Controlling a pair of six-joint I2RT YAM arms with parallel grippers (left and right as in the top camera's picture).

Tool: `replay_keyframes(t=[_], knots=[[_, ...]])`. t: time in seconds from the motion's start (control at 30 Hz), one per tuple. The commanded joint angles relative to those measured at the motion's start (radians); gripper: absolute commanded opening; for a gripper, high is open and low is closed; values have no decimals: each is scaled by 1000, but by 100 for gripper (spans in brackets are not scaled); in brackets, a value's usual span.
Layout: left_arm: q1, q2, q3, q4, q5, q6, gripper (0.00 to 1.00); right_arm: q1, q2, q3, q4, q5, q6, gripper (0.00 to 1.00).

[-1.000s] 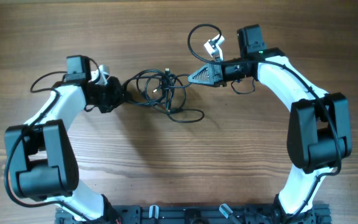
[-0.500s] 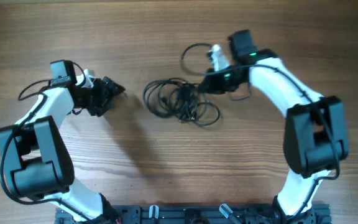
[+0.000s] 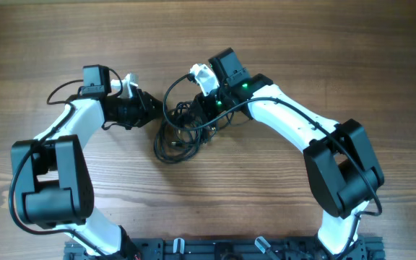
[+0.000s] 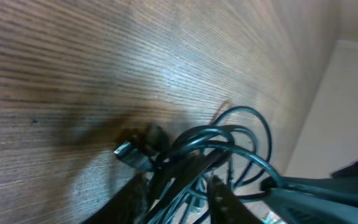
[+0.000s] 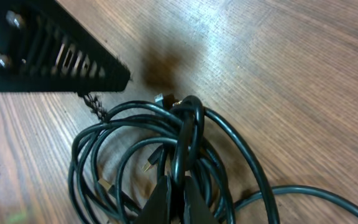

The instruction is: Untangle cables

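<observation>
- overhead: the cables (image 3: 181, 133) hang as one dark coil above the table (image 3: 302, 43), a little left of centre between the two arms; half a second ago the coil sat further to the right.
- the right gripper (image 3: 206, 110) has swung leftward across the table and now sits on the coil's upper right edge, carrying the coil along with it.
- the left gripper (image 3: 144, 110) had drawn back well clear of the coil half a second ago. it is now in again at the coil's upper left edge, so the two grippers are near each other.
- right wrist: its fingers (image 5: 161, 200) are pressed close with one upright strand caught between them, so the right gripper is clamped on the cables.
- left wrist: the fingers (image 4: 135, 199) stand apart with several strands running down between them. as far as i can judge the grip is released and not yet pinching.
- a small plug (image 4: 124, 152) sticks out at the coil's edge, hanging above the wood just ahead of the left fingers.
- for the task: the coil has been carried, not loosened. its loops look as bunched as a second ago and no cord lies free.
- with one side clamped and the other gripper straddling strands, this reads as the set-up for a pull apart. the untangling proper has hardly begun.
</observation>
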Motion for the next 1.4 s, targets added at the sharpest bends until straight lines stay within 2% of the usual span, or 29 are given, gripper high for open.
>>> replay_keyframes(t=[0.0,0.07,0.17,0.2,0.23,0.3,0.37,0.4,0.5,0.57,0.67,0.7,0.77,0.83,0.93,1.1,1.2,1.37], knots=[[-40,16,-4,-10,-112,0,33,-7,-33,8,50,29,-16,5],[-60,26,-4,-8,-132,0,37,-7,-33,8,73,28,-16,5],[-81,45,-4,-4,-131,0,36,-7,-33,8,72,27,-15,10],[-82,50,-4,0,-131,0,31,-7,-33,8,70,28,-15,15],[-83,51,-4,7,-132,0,17,-7,-33,8,72,28,-15,22],[-83,51,-4,14,-131,0,4,-7,-33,8,80,28,-14,44],[-83,51,-4,15,-131,0,4,-7,-28,8,85,29,-15,51],[-83,51,-4,16,-131,0,4,-7,-21,8,90,39,-14,64],[-83,51,-4,19,-131,0,4,-7,26,8,161,87,45,74],[-83,51,-4,22,-131,0,4,-7,37,8,204,87,63,73],[-82,51,-3,26,-135,0,4,-7,30,20,242,69,146,57],[-80,51,-3,30,-135,0,4,-7,25,32,236,64,172,56],[-77,51,-3,31,-134,0,4,-7,19,51,239,66,204,60],[-80,51,-3,30,-131,0,4,-7,21,51,248,66,161,67],[-80,51,-3,30,-131,0,4,-4,34,48,282,74,95,71],[-80,51,-3,31,-131,0,4,2,110,48,390,108,82,69],[-80,51,-3,36,-131,0,4,2,162,48,432,107,81,64],[-85,51,-4,45,-131,1,4,15,220,48,523,103,47,64]])
